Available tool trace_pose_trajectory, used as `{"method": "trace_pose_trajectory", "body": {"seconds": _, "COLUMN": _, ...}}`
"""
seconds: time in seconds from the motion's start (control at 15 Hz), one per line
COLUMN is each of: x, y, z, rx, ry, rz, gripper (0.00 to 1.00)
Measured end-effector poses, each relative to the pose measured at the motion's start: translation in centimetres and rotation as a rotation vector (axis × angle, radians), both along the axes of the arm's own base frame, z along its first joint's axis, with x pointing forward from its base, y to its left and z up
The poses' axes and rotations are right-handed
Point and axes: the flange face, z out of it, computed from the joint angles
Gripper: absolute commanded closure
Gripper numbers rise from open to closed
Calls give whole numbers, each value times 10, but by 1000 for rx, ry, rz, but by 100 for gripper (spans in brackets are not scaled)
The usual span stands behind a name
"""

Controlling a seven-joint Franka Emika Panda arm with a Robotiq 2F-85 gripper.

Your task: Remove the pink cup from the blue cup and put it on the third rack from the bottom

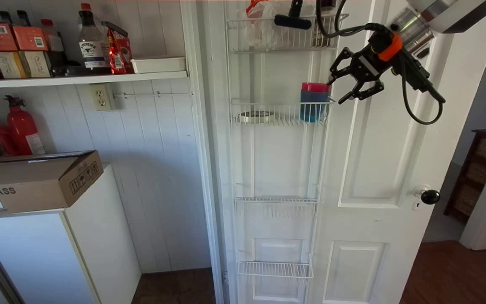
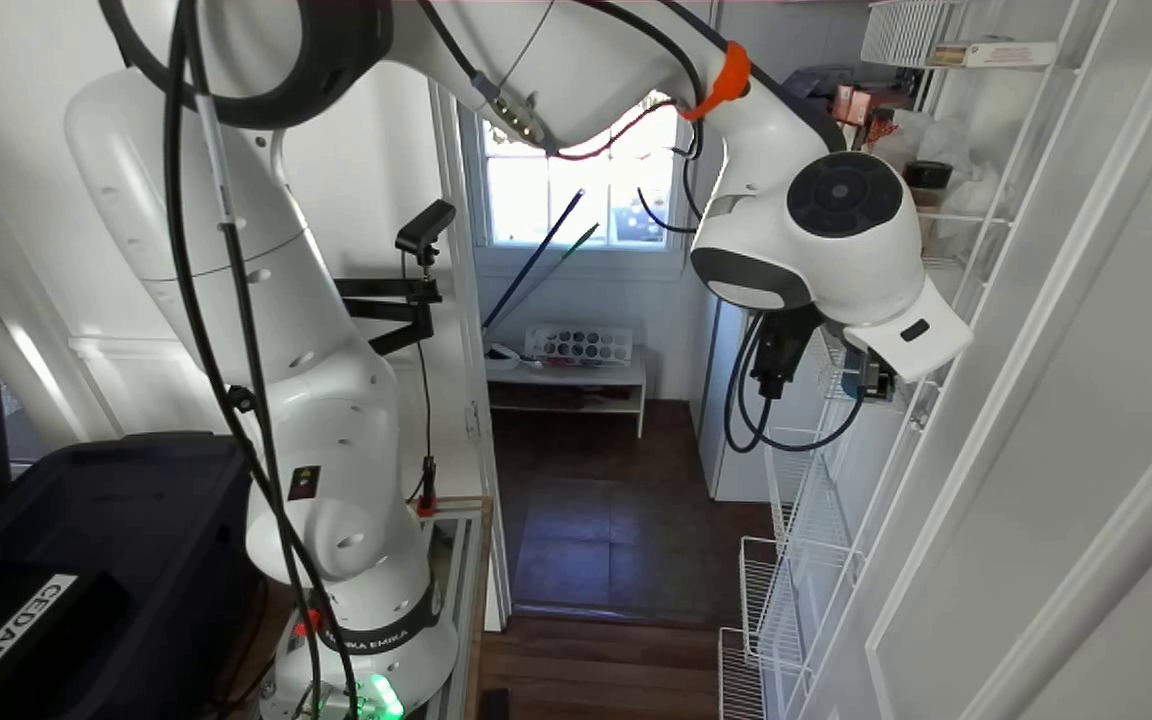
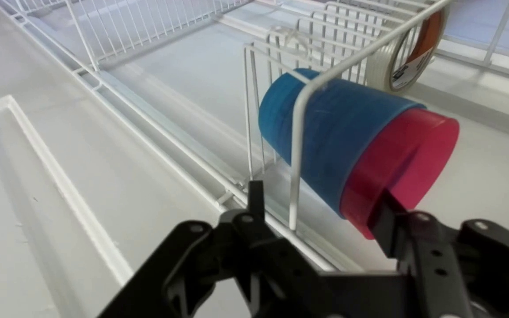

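Note:
The pink cup (image 1: 315, 87) is nested upright in the blue cup (image 1: 314, 109), with only its upper band and rim showing. They stand at the right end of a white wire basket tier (image 1: 285, 110), third from the lowest tier visible there; tiers further down may be out of view. My gripper (image 1: 336, 91) is open just right of the cups. In the wrist view, the pink cup (image 3: 382, 150) and blue cup (image 3: 343, 123) are tilted in the picture. One finger of the gripper (image 3: 318, 201) overlaps the pink rim; contact is unclear. The other finger is apart from the cups.
A tape roll (image 3: 407, 48) lies in the same basket. The basket's end wire (image 3: 296, 176) runs beside the blue cup. An upper basket (image 1: 285, 36) holds a plastic bag and dark items. Lower tiers (image 1: 276, 200) hang below. The rack is on a white door with a black knob (image 1: 430, 196).

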Motion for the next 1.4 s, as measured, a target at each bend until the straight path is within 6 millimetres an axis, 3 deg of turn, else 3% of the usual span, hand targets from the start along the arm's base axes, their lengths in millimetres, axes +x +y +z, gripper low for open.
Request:
{"method": "trace_pose_trajectory", "body": {"seconds": 0.13, "x": 1, "y": 1, "z": 3, "rx": -24, "ry": -8, "rz": 15, "gripper": 54}}
{"method": "trace_pose_trajectory", "body": {"seconds": 0.2, "x": 1, "y": 1, "z": 4, "rx": -35, "ry": -11, "rz": 21, "gripper": 51}}
{"method": "trace_pose_trajectory", "body": {"seconds": 0.8, "x": 2, "y": 2, "z": 15, "rx": -107, "ry": -39, "rz": 58, "gripper": 57}}
{"method": "trace_pose_trajectory", "body": {"seconds": 1.4, "x": 1, "y": 5, "z": 22, "rx": -142, "ry": -54, "rz": 81, "gripper": 74}}
